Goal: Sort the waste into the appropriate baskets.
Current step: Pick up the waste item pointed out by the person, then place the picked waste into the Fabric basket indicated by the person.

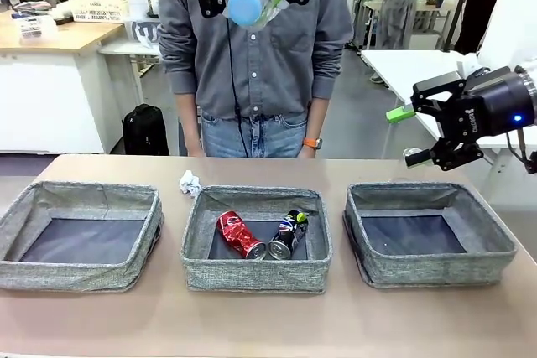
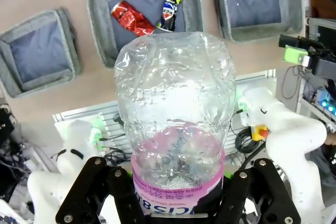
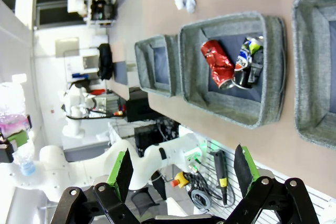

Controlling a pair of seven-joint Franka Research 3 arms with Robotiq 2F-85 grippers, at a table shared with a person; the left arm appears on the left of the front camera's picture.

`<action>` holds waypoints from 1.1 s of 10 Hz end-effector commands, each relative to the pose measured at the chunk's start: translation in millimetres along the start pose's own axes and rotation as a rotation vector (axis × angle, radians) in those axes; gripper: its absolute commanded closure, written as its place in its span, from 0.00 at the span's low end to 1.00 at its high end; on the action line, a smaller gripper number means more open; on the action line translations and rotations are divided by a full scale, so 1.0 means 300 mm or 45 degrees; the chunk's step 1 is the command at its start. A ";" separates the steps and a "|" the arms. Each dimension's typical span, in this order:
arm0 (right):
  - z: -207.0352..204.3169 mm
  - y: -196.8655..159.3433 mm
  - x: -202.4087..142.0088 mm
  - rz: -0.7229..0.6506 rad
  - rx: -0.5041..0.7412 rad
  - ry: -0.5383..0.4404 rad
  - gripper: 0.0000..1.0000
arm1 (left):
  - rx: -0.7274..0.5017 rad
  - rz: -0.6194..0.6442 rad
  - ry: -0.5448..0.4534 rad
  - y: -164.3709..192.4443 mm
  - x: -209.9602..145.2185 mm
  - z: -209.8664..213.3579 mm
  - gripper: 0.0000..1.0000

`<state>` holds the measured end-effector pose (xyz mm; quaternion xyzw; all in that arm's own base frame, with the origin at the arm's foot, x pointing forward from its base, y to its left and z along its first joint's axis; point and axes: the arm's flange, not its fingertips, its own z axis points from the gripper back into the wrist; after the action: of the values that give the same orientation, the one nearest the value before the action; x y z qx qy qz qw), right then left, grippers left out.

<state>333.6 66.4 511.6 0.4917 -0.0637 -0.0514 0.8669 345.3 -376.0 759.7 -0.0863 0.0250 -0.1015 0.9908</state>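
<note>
Bottle first: the clear plastic bottle (image 2: 176, 124) is clamped in my left tool (image 2: 176, 184), held high over the bench (image 1: 268, 324) in front of the person, blue cap facing the front cam. My right tool (image 1: 409, 134) hangs off to the right, fingers apart, nothing in it. The red can (image 1: 239, 234) and dark can (image 1: 288, 234) lie in the middle basket (image 1: 252, 276), and the crumpled paper (image 1: 190, 182) sits just behind it. Looks like mid-carry to me. Next I'd lower the bottle over one of the bare baskets, left basket (image 1: 50, 199) or right basket (image 1: 495, 245), then let go.
</note>
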 end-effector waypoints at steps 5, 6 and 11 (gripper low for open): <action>0.004 0.004 0.004 0.010 -0.001 0.011 0.00 | 0.031 -0.027 -0.016 0.012 -0.011 0.009 0.99; 0.004 0.004 0.004 0.010 -0.001 0.011 0.00 | 0.031 -0.027 -0.016 0.012 -0.011 0.009 0.99; 0.004 0.004 0.004 0.010 -0.001 0.011 0.00 | 0.031 -0.027 -0.016 0.012 -0.011 0.009 0.99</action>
<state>333.6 66.4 511.6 0.4917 -0.0637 -0.0514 0.8669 344.3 -375.4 760.6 -0.0855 0.0234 -0.1052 0.9905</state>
